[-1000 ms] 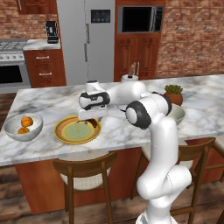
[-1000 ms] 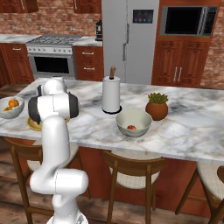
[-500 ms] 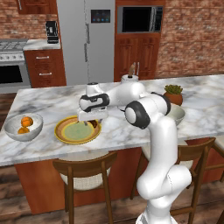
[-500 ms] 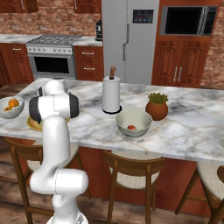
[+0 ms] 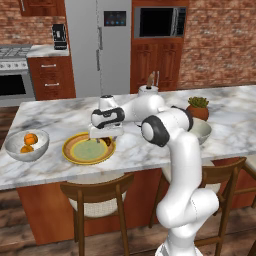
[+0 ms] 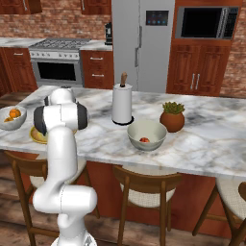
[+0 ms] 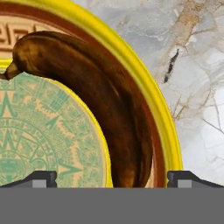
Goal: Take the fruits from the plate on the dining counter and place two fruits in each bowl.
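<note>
The yellow plate (image 5: pixel 82 150) lies on the dining counter (image 5: pixel 60 120). One dark brown curved fruit (image 7: pixel 109 100) rests along the plate's right rim (image 7: pixel 146 85). My gripper (image 7: pixel 114 177) hangs open just above it, with a fingertip (image 7: pixel 41 178) on either side of the fruit and not touching it. From the left base camera the gripper (image 5: pixel 106 136) stands over the plate's right edge. A whitish bowl (image 5: pixel 15 150) at the left holds two orange fruits (image 5: pixel 31 138). The grey bowl (image 6: pixel 146 134) at the right holds a reddish fruit (image 6: pixel 144 140).
A paper towel roll (image 6: pixel 122 103) and a potted plant (image 6: pixel 172 116) stand behind the grey bowl. Wooden stools (image 5: pixel 97 200) line the counter's front edge. The stove and fridge are across the aisle, far behind.
The hand has sunk a little lower over the plate's right edge. The jaws have stayed open. The bowls and fruits have not moved.
</note>
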Tool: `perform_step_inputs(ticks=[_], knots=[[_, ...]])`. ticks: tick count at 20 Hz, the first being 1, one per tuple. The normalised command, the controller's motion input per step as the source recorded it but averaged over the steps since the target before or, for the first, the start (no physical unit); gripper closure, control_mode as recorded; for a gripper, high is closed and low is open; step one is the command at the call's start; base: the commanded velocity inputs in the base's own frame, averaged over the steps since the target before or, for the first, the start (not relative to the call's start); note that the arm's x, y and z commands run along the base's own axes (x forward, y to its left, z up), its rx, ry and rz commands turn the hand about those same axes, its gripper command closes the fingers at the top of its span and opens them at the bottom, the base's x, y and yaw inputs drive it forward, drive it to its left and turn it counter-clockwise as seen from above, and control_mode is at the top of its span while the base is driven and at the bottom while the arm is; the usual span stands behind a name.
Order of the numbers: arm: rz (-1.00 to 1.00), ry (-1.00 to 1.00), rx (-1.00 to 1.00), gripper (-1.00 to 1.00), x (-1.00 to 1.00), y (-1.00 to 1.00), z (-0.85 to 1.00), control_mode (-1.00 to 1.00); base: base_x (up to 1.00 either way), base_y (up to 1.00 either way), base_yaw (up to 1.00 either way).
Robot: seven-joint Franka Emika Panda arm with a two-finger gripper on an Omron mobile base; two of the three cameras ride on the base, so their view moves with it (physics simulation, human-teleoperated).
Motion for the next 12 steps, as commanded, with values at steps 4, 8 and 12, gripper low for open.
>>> perform_step_inputs(ticks=[4, 8, 12], knots=[[-0.06, 0.00, 0.00, -1.00, 0.22, 0.00, -0.11, -1.00, 0.00, 0.00, 0.00], [-0.05, 0.00, 0.00, -1.00, 0.09, 0.00, -0.19, -1.00, 0.00, 0.00, 0.00], [-0.04, 0.00, 0.00, -1.00, 0.00, 0.00, -0.21, -1.00, 0.00, 0.00, 0.00]])
